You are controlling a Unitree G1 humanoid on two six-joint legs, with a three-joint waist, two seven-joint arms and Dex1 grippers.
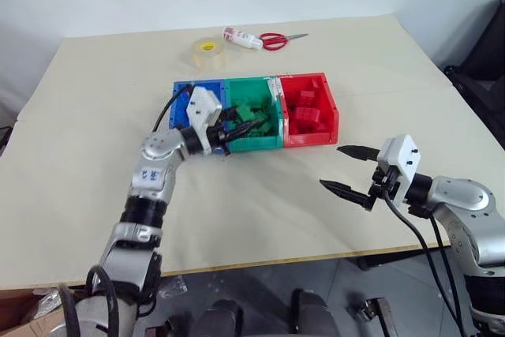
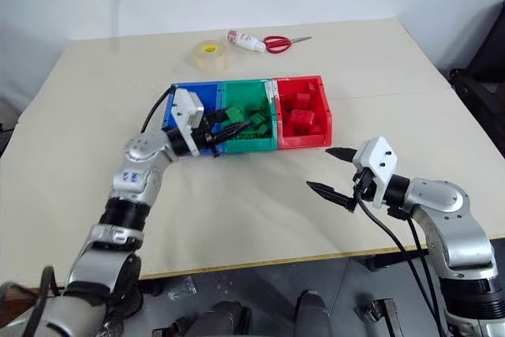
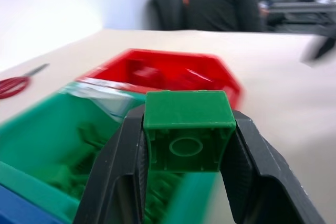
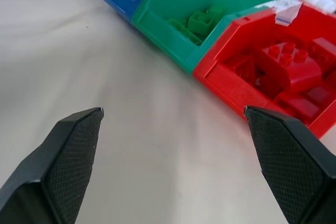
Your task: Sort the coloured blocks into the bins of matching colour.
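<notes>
We hold a green block (image 3: 189,129) clamped in our left hand (image 1: 241,125), poised over the green bin's (image 1: 254,145) near edge; the release spot lies just ahead. Our right hand (image 1: 353,170), fingers spread and empty, hangs well apart from that bin.

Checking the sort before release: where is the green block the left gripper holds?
The green block sits clamped in the left gripper, at the green bin's front edge, between the blue bin and red bin.
</notes>
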